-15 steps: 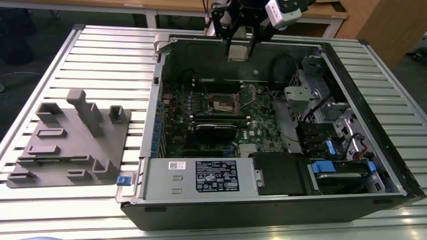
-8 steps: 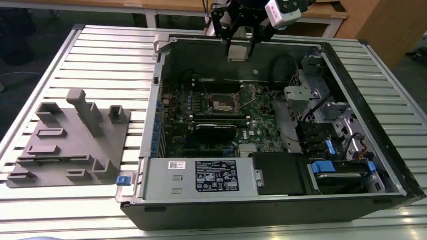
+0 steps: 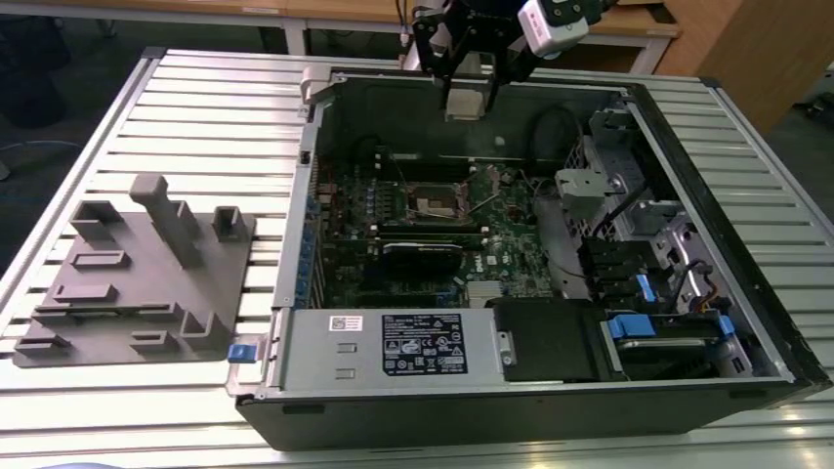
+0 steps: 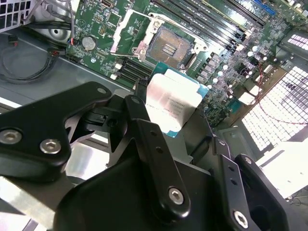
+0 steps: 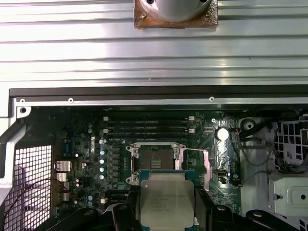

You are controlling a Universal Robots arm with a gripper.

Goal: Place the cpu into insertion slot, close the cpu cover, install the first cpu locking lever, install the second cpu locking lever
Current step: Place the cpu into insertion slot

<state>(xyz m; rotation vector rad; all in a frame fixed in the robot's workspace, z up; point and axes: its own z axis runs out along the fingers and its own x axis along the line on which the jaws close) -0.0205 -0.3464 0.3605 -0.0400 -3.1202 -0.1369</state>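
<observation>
The black hand pinches the flat silver-tan square cpu, held well clear of the gold-brown square insertion slot. It probably seats best kept level and squared to that slot.

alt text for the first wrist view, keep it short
The tool grips the cpu by its edges, silver top facing the camera, over an open computer case. Beyond it on the green motherboard lies the empty insertion slot, with long memory slots past it and a ribbed metal table outside the case.
</observation>
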